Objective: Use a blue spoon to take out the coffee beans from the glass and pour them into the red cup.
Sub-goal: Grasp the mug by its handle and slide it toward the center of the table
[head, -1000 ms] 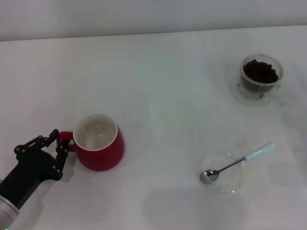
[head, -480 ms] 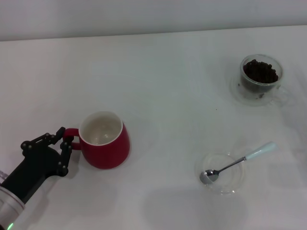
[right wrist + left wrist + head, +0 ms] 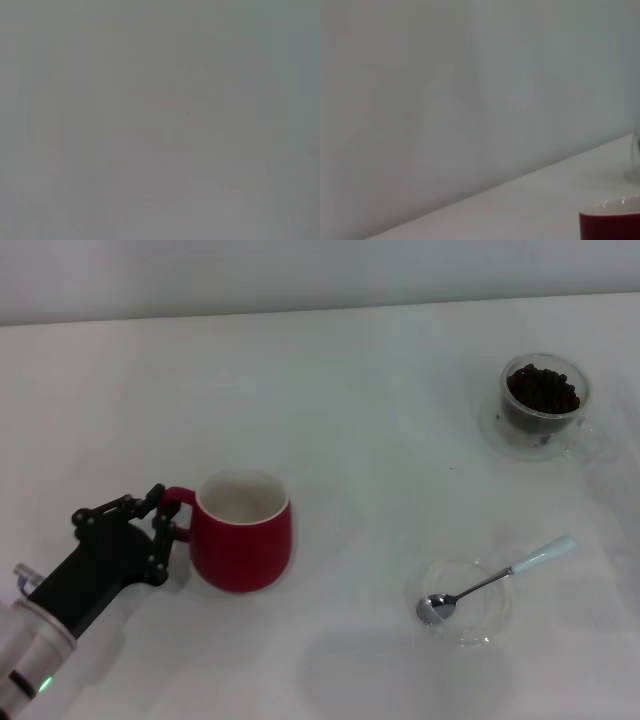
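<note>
Left gripper is down at the near-left of the white tabletop, black fingers clamped on the red loop handle of the rounded red cup with the white inside. Cup is upright, looks empty, and sits well in from the left edge. The left wrist view only catches a sliver of the cup's rim against the pale wall.

Over on the right, the small clear thick-walled glass is at the far right, packed with dark brown coffee beans, pretty close to the right edge of view. Nearer, the blue spoon with the shiny metal bowl and pale blue handle lies across a shallow clear glass dish, bowl in the dish, handle sticking out to the far right.

Big open stretch of bare tabletop between the cup and the stuff on the right. Right gripper isn't in view anywhere.
</note>
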Controlling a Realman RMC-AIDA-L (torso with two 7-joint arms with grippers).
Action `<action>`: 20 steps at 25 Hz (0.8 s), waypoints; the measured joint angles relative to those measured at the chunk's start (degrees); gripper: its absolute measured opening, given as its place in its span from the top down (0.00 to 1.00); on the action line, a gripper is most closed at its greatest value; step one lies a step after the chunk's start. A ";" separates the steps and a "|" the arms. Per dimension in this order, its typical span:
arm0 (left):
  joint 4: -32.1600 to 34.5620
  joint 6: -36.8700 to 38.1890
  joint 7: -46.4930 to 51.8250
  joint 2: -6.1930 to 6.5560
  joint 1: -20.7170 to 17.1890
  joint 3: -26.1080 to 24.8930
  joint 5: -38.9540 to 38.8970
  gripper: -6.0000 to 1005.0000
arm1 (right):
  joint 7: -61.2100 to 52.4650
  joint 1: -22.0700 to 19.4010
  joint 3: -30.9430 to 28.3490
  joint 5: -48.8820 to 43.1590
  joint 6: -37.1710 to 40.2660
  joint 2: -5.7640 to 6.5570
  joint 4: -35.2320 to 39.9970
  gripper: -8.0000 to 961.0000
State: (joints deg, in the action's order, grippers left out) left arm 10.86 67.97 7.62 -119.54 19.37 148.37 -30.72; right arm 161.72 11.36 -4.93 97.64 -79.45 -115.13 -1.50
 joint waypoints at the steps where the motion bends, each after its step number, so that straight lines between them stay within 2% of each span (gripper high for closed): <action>1: 0.30 -0.37 -0.04 0.03 0.23 0.01 0.04 0.86 | 0.00 0.02 0.02 0.00 -0.08 0.00 0.00 0.20; 9: 4.10 -7.21 -2.48 -0.06 4.76 1.06 3.77 0.86 | 0.00 0.63 0.26 0.00 -0.18 0.00 -0.26 0.20; 13: 6.56 -10.70 -6.22 -0.07 5.75 1.14 4.29 0.86 | 0.00 0.77 0.29 0.00 -0.27 0.00 -0.41 0.20; 20: 7.11 -11.56 -6.74 0.00 6.13 0.79 4.58 0.87 | 0.00 0.77 0.12 0.00 -0.28 0.00 -0.44 0.20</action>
State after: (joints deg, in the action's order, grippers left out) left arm 17.97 56.41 0.88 -119.54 25.50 149.16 -26.14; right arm 161.72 12.13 -4.81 97.65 -79.73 -115.13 -1.94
